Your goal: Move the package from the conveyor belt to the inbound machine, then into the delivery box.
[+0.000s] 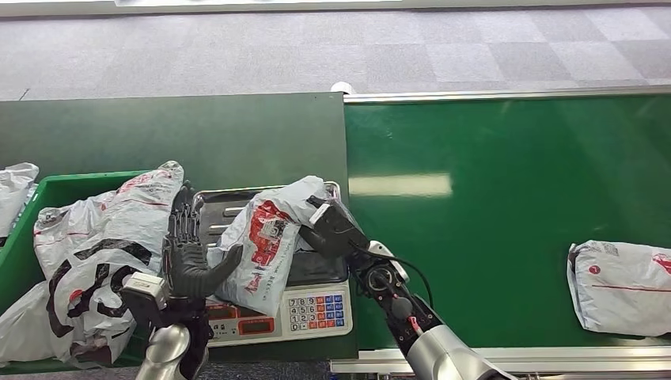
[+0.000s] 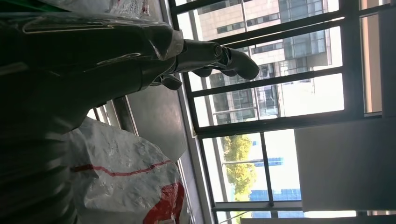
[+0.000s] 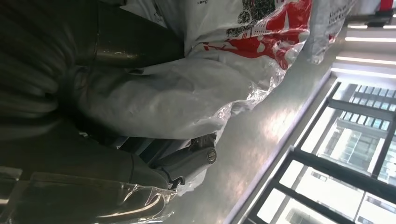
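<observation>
Right now the package (image 1: 269, 241) is lying on the scale (image 1: 316, 305) left of the belt (image 1: 506, 214), with the right hand (image 1: 332, 226) gripping its far right edge. The left hand (image 1: 188, 257) is waiting open, fingers spread, beside it. Soft, light and slippery-looking, the bag is probably best pinched at a bunched edge or cradled underneath.

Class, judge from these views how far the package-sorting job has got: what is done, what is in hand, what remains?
Done: the white-and-red plastic mail bag is off the green conveyor belt and lies on the steel-topped weighing scale. In hand: the right hand grips it; the left hand waits open beside it. Left: moving it into the green plastic crate.
</observation>
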You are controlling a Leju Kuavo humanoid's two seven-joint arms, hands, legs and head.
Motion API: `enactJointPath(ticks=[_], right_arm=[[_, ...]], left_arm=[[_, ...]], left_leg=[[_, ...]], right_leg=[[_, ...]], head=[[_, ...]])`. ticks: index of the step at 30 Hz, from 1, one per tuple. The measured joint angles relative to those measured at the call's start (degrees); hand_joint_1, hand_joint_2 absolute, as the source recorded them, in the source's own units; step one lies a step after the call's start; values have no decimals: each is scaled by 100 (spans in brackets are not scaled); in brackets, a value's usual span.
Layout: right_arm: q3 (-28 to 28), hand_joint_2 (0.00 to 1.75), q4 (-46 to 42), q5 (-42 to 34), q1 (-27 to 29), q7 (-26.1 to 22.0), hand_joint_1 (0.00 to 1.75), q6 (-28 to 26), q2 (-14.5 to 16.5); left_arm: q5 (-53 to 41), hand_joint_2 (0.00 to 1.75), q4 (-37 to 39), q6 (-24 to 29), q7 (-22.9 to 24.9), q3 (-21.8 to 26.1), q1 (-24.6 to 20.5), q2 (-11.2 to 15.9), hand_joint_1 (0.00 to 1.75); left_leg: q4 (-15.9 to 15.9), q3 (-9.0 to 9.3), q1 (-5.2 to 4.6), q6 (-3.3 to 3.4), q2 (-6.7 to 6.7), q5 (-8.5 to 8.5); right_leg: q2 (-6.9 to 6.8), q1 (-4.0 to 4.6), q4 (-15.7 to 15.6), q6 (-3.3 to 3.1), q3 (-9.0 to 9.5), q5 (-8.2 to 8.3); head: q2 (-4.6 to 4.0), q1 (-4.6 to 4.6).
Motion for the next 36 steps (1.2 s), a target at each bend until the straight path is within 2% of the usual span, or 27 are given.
enactJointPath(ticks=[7,9,10,12,13,14,15,16,18,19,21,23,24,28,36], right_arm=[[82,175,69,-264,3,-59,174,934,-6],[86,175,76,-338,7,-108,164,1095,-11],[86,175,78,-385,10,-126,142,1146,-15],[78,175,78,-559,22,-180,67,1324,-30],[69,131,78,-684,34,-228,30,1474,-43],[55,87,76,-815,52,-293,9,1622,-56],[34,87,68,-947,81,-380,0,1716,-67],[2,87,46,-1072,120,-479,0,1738,-74],[-96,175,-42,-1356,210,-690,0,1749,-80],[-169,175,-107,-1564,256,-782,0,1882,-89],[-331,87,-250,-2023,357,-893,0,2279,-113],[-517,0,-459,-2344,505,-927,0,2346,-134],[-609,0,-580,-2411,593,-922,0,2221,-143],[-863,175,-981,-2454,889,-839,0,1915,-194],[-1011,175,-1249,-2691,1113,-706,0,2492,-277]], left_arm=[[-18,175,34,-87,56,2,-14,-2,0],[-30,175,40,-104,61,3,-19,-7,0],[-34,175,41,-106,62,4,-20,-9,0],[-52,175,41,-108,64,8,-20,-12,0],[-64,175,40,-109,68,10,-20,-13,0],[-77,175,40,-110,71,14,-19,-14,0],[-87,175,40,-110,75,19,-18,-15,0],[-95,175,40,-109,79,28,-15,-17,0],[-102,175,37,-109,87,53,-1,-23,0],[-108,175,34,-122,95,66,4,-26,0],[-120,175,31,-161,112,80,7,-31,0],[-136,175,29,-186,123,88,18,-37,0],[-144,175,23,-189,125,93,36,-40,0],[-167,175,-16,-189,127,112,122,-46,0],[-215,175,-24,-213,127,141,145,-75,0]], left_leg=[[0,1,0,0,1,0],[0,1,0,0,1,0],[0,1,0,0,0,0],[0,0,0,0,0,0],[0,0,0,0,0,0],[0,0,0,0,0,0],[0,0,0,0,-1,0],[0,0,0,0,-2,0],[0,-1,0,0,-3,0],[0,-1,0,0,-3,0],[0,-1,0,0,-4,0],[0,-1,0,0,-5,0],[0,-1,0,0,-5,-1],[0,-2,0,0,-1,-2],[0,0,0,0,-2,-1]], right_leg=[[1,0,0,0,-2,0],[1,0,0,0,-2,0],[1,0,0,0,-2,0],[1,0,0,0,-1,0],[1,0,0,0,-1,0],[1,0,0,0,-1,0],[0,0,0,0,-1,0],[0,0,0,0,0,0],[0,0,0,0,-1,0],[0,0,0,0,-2,0],[0,0,0,0,-2,0],[0,0,0,1,0,-1],[-1,0,0,1,0,-1],[0,-1,-1,1,-1,-1],[0,0,-2,0,0,-1]], head=[[0,0],[0,1],[0,1],[0,1],[0,1],[0,1],[0,1],[0,1],[0,0],[0,0],[0,-1],[0,0],[0,1],[0,0],[0,-1]])
